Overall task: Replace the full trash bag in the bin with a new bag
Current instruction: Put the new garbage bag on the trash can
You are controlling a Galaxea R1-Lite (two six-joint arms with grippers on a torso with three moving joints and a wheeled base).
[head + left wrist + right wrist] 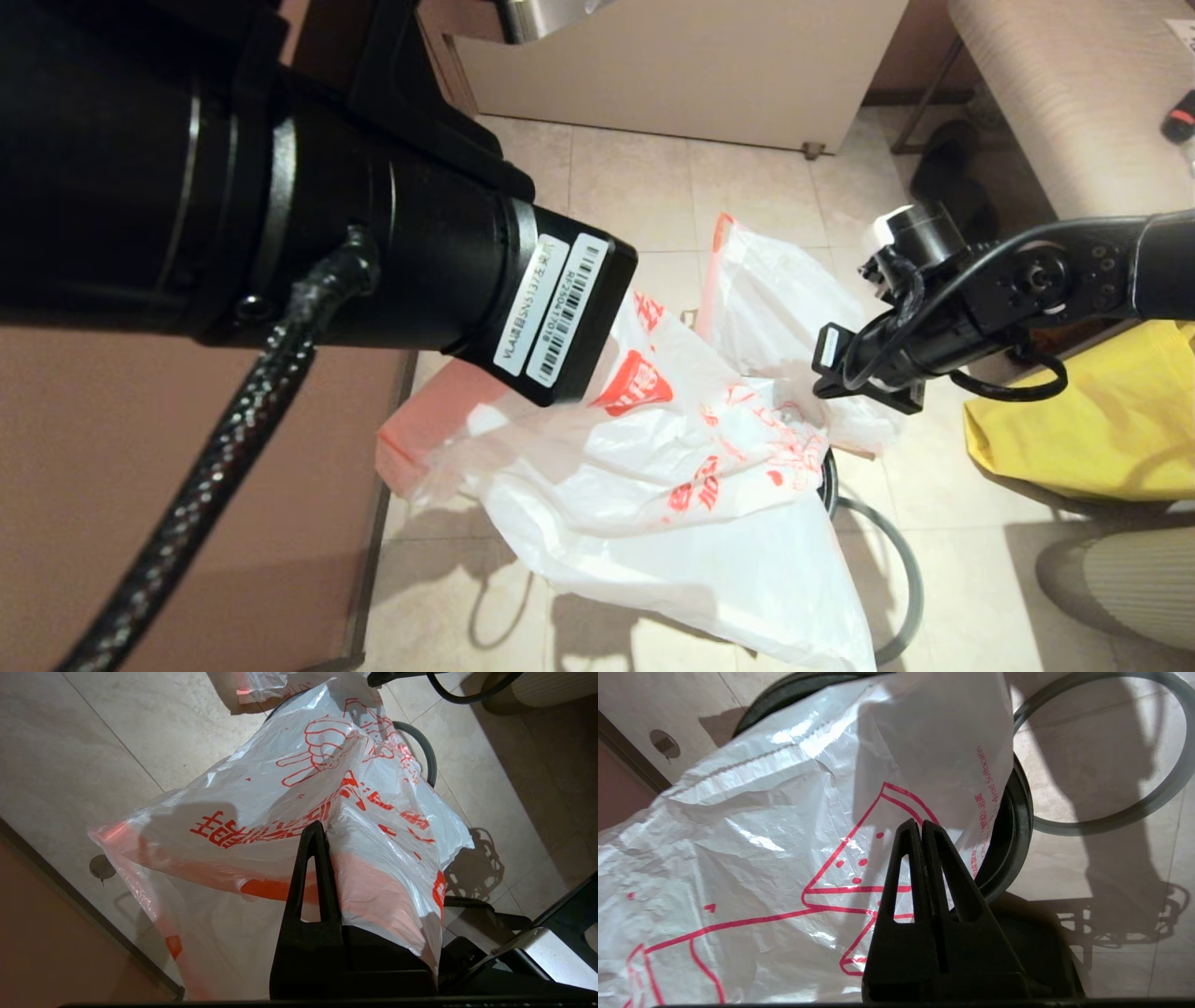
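While both arms hold the new bag [691,467] draped over the bin [1008,826], the left tool [322,833] is clamped on its pink-orange hem and the right tool [920,828] is pinched on the film. To my eye, they should spread the mouth evenly, then lower it; the grey hoop [1148,798] waits on the floor.

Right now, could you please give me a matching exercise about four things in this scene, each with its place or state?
1. thin translucent white plastic bag with orange-red hand drawing
2. separate grey hoop
3. yellow fabric bag
4. right tool

A. flat on the floor tiles
B. shut on the thin bag
C. spread over the round black bin
D. slumped at the robot's right

Pairs: 1-C; 2-A; 3-D; 4-B. The left tool is at the bag's pink-orange hem.
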